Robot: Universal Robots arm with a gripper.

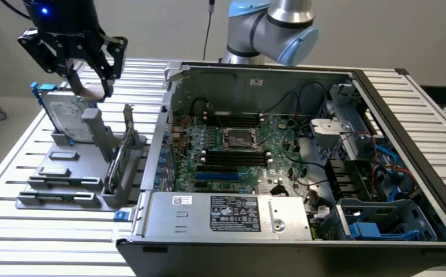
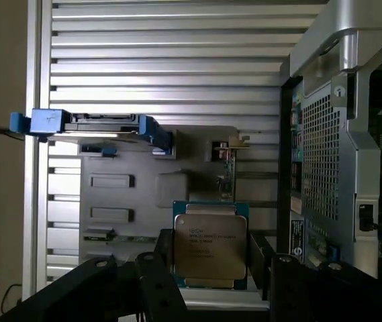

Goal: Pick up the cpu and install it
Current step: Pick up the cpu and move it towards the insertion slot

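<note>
High over the grey rack [image 1: 61, 173] at the exterior view's left, pinches the cpu [image 2: 209, 245] by two opposite edges with the gripper [image 1: 92, 86]. Shows the chip's lower edge between dark fingers [image 2: 162, 263]. Partly covers the upright hard drive [image 1: 63, 112]. Hangs well apart from the socket [image 1: 238, 137].

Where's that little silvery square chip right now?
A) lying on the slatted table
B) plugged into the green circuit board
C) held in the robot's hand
C: the small flat silvery square chip sits gripped in the black hand, above the grey parts tray.
</note>
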